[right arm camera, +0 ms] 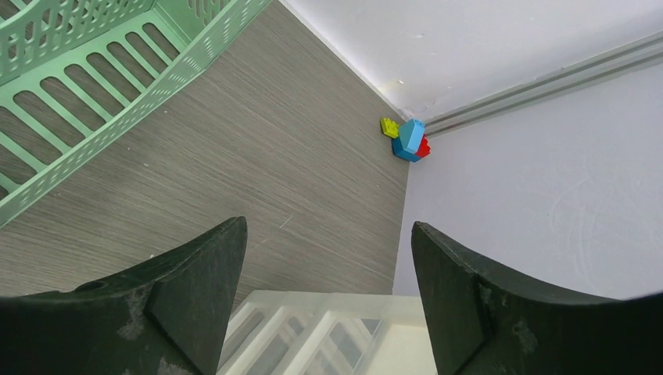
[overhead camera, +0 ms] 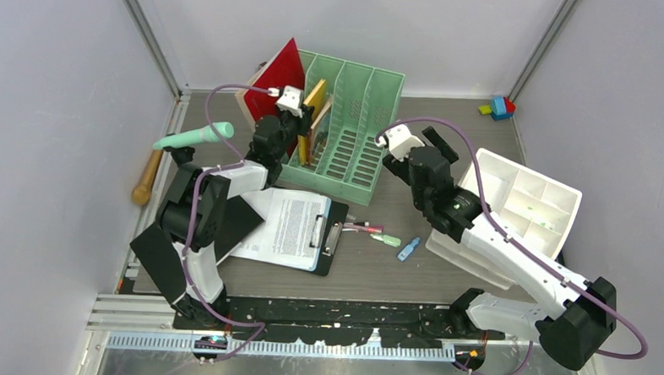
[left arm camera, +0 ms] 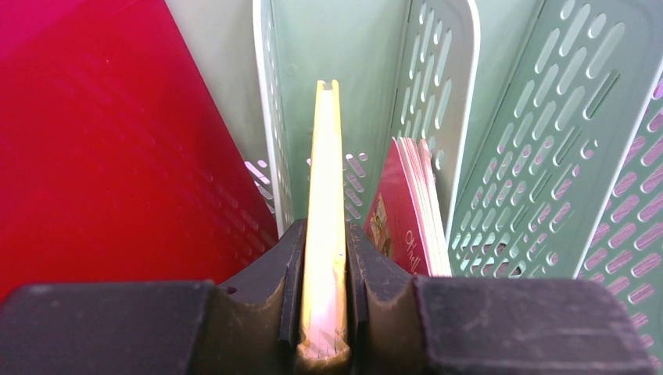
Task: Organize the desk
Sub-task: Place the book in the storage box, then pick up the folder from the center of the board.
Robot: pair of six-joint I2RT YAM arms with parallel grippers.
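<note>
- At the second slot from the left of the mint-green file rack [overhead camera: 356, 129], our left gripper [left arm camera: 324, 242] is clenched on the near edge of a thin yellow book [left arm camera: 326, 156]; both fingers press flat against its covers.
- We see the yellow book standing upright on its edge between the rack's first and second dividers; a few pink booklets [left arm camera: 406, 211] lean in the same slot just to its right; a red folder [left arm camera: 117, 141] stands in the rack's leftmost slot.
- Our right gripper [right arm camera: 328, 230] hangs with its jaws wide apart and nothing between them, above the white compartment tray [overhead camera: 527, 196].
- We find the desk [overhead camera: 392, 275] spread beneath everything, a grey-brown wood-grain top; it carries a clipboard [overhead camera: 289, 228] with printed sheets, some pens [overhead camera: 362, 228] and a green highlighter [overhead camera: 385, 239] lying loose beside the clip, and toy blocks [overhead camera: 499, 108] in the far right corner.
- We judge the step in hand to be filing the yellow book into the rack; much of the tidying looks undone.
- We think the next move calls for parting the left fingers and lifting straight out, so that the book neither tips nor drags up with them; the loose pens and the clipboard would then want attention.
</note>
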